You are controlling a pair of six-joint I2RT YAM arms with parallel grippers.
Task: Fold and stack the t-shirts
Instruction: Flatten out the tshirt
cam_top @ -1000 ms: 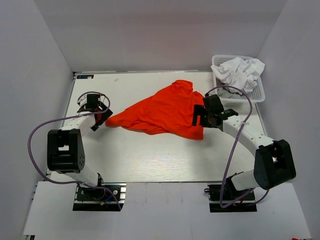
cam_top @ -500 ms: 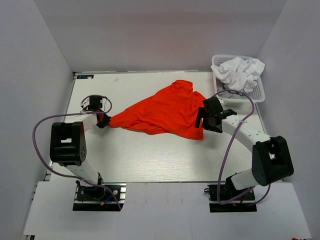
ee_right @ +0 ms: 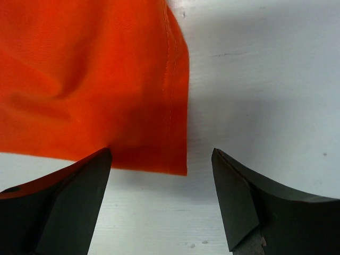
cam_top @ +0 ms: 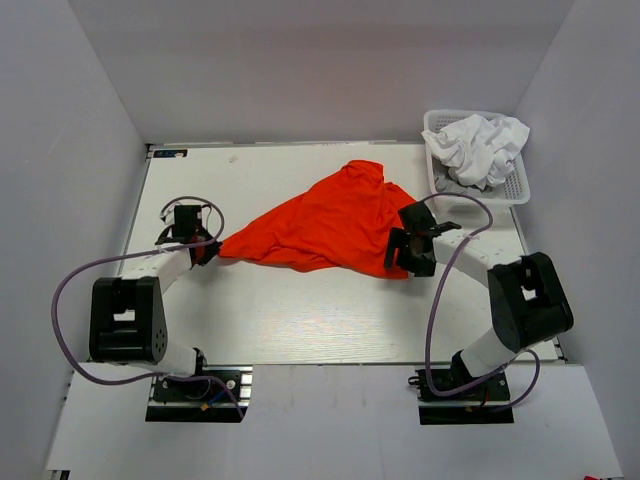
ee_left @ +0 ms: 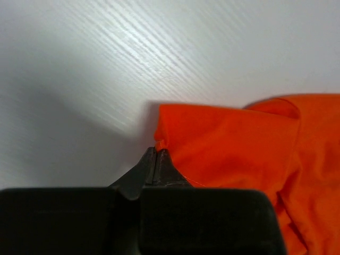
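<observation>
The orange t-shirt (ee_right: 95,79) hem corner lay frame-centre between jaws of right gripper (ee_right: 161,155), spread wide; left gripper (ee_left: 155,158) pinched opposite tip.

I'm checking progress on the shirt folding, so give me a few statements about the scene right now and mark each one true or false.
1. The left gripper is shut on a corner of the orange t-shirt. True.
2. The right gripper is clamped on the orange t-shirt. False: its jaws stand open over the shirt's hemmed corner.
3. The white t-shirts are bunched in the basket at the table's far right. True.
4. The orange t-shirt is folded into a neat rectangle. False: it lies unfolded and rumpled, roughly triangular, on the table.
</observation>
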